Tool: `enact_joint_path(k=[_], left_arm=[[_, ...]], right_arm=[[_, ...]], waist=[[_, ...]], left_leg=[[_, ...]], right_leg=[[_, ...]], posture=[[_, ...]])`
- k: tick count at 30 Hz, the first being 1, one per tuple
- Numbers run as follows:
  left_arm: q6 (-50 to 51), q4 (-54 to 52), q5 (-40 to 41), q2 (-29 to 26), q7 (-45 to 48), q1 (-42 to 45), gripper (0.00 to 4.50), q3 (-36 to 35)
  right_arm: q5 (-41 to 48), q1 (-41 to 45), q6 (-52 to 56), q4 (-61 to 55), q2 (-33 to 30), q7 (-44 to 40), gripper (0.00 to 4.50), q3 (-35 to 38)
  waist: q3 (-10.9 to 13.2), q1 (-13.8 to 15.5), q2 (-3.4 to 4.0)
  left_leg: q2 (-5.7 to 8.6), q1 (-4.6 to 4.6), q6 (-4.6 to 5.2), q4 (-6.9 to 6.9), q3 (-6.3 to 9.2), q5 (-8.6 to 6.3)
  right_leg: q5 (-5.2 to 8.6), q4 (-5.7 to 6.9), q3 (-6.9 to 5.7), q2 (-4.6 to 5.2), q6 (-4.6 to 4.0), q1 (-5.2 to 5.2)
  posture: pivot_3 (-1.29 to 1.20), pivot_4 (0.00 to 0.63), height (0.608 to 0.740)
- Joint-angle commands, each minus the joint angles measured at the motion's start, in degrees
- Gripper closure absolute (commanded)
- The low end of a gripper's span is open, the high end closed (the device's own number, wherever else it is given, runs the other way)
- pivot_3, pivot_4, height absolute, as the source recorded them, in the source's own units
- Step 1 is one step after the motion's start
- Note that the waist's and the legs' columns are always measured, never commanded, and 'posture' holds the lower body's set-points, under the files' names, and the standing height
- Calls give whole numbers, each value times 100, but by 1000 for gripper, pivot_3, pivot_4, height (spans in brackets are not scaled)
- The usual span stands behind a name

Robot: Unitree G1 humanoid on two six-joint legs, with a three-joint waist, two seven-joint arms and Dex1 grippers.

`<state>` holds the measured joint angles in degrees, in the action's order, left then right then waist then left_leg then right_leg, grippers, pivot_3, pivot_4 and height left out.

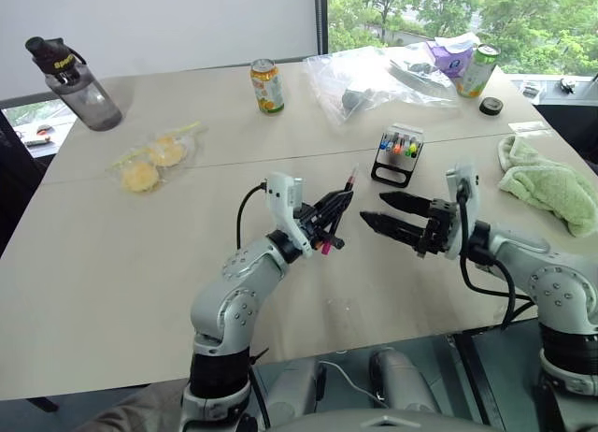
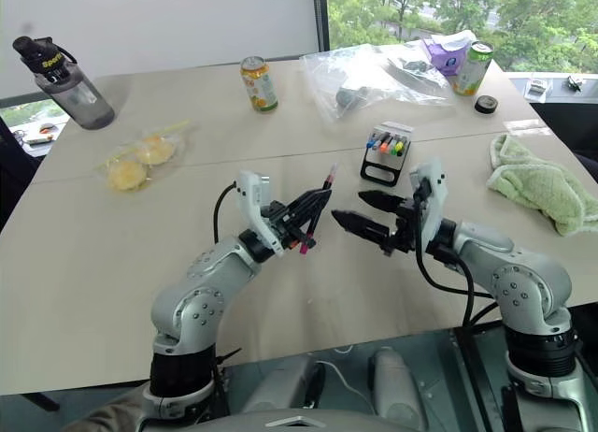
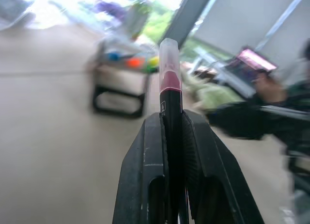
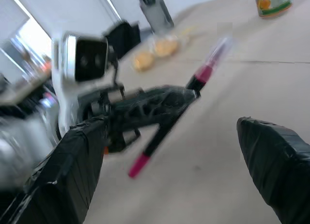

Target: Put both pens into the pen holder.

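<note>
Some things are hard to see here

The middle of the pen [image 3: 170, 117] hides between the left gripper's [image 1: 338, 212] black fingers [image 3: 145, 175]. In the left wrist view the holder [image 3: 121, 83] and the right gripper [image 3: 242, 120] look smeary. The right fingers [image 4: 278, 166] are cut off by the edge in the right wrist view. The bag's [image 1: 374, 77] insides are too small to tell.

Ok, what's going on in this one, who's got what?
The left gripper is shut on a black pen with pink ends, holding it up above the table. The right gripper faces it from close by, fingers wide open and empty, as if ready to take the pen. The pen holder stands on the table just beyond them, with short coloured markers in it but no slim pen yet.
</note>
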<state>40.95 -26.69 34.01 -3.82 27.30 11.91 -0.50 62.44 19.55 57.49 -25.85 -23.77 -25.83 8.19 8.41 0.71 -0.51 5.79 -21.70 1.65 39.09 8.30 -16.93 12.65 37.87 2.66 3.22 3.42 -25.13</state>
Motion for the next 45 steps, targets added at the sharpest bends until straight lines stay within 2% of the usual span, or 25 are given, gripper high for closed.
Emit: enact_joint_path(k=[1,11,14,19,21,22,23,24,25,26,28,30,33,37,41,45], left_arm=[[-169,-312,435,-53,274,-59,4472,40],[-132,-485,1030,-224,451,-105,4472,242],[-115,-499,1118,-286,419,-104,4500,276],[-108,-487,1214,-379,375,-104,4500,323],[-114,-463,1223,-416,354,-115,4500,337],[-99,-448,1254,-419,317,-126,4500,326],[-43,-437,1305,-444,299,-128,4500,321],[-9,-432,1344,-470,296,-128,3538,318],[0,-436,1322,-506,278,-124,3366,321],[-27,-433,1246,-549,245,-116,2723,331],[-8,-358,1017,-648,37,-63,1826,345],[-52,-279,593,-978,-29,11,825,428],[-343,-148,-53,-1519,42,84,825,500],[-602,-109,-208,-2346,743,218,825,286],[-637,-3,-43,-2848,1215,366,825,-28],[-539,-133,199,-3028,1426,353,825,-273]], right_arm=[[765,170,172,-33,170,619,0,256],[1373,419,139,48,163,1111,0,181],[1428,456,71,54,187,1179,729,158],[1478,491,-7,63,200,1208,3223,147],[1504,499,-30,61,179,1194,4088,129],[1520,500,-37,59,165,1194,4381,121],[1532,502,-45,52,152,1178,4404,113],[1535,504,-54,44,143,1160,4405,107],[1534,509,-71,28,130,1123,4405,102],[1525,516,-91,14,116,1083,4406,95],[1405,541,-165,-26,66,971,4406,69],[787,641,-485,-115,-108,648,4406,-55],[-245,848,-1162,-125,-313,213,4406,-318],[-2421,1230,-2772,162,-818,-638,4406,-1219],[-4559,1657,-5433,1357,-829,-1211,4406,-1966],[-5514,2237,-7309,2663,-655,-1396,4406,-2066]], waist=[[0,7,0],[0,0,0],[0,-5,0],[0,-3,0],[0,-5,1],[0,-4,1],[0,-3,1],[0,-3,1],[0,-2,1],[0,-3,1],[0,-6,1],[1,-7,2],[2,-12,3],[4,-18,5],[5,-41,5],[7,-117,4]], left_leg=[[0,0,0,0,0,0],[1,0,2,0,0,0],[2,0,2,0,-1,0],[1,0,2,0,-1,0],[1,0,2,0,0,0],[1,0,1,0,-1,0],[1,0,2,-1,0,0],[1,0,1,-1,0,0],[1,0,2,-1,0,0],[1,0,2,-1,0,0],[1,0,2,-1,0,0],[1,1,2,-2,-1,0],[1,2,2,-3,-3,0],[1,-10,1,-9,-10,0],[0,-8,0,-20,-9,0],[1,-8,0,-21,-12,0]], right_leg=[[0,0,0,0,0,0],[0,-1,0,-2,0,0],[0,-1,1,-2,0,0],[0,-1,1,-3,0,0],[0,-1,1,-2,0,0],[0,-1,1,-3,0,0],[0,-1,1,-3,0,0],[0,-1,1,-3,0,0],[0,-1,1,-3,0,0],[0,-2,1,-2,0,0],[0,-2,1,-3,0,0],[0,-1,1,-3,0,0],[0,-1,1,-7,0,0],[0,0,6,-7,0,-21],[1,-5,5,-6,0,-22],[0,-7,8,-5,0,-23]], posture=[[0,150,739],[0,150,739],[0,150,739],[0,150,739],[0,150,739],[0,150,739],[0,150,739],[0,150,739],[0,150,739],[0,150,739],[0,150,739],[0,150,739],[0,150,739],[0,150,739],[0,150,739],[0,150,739]])
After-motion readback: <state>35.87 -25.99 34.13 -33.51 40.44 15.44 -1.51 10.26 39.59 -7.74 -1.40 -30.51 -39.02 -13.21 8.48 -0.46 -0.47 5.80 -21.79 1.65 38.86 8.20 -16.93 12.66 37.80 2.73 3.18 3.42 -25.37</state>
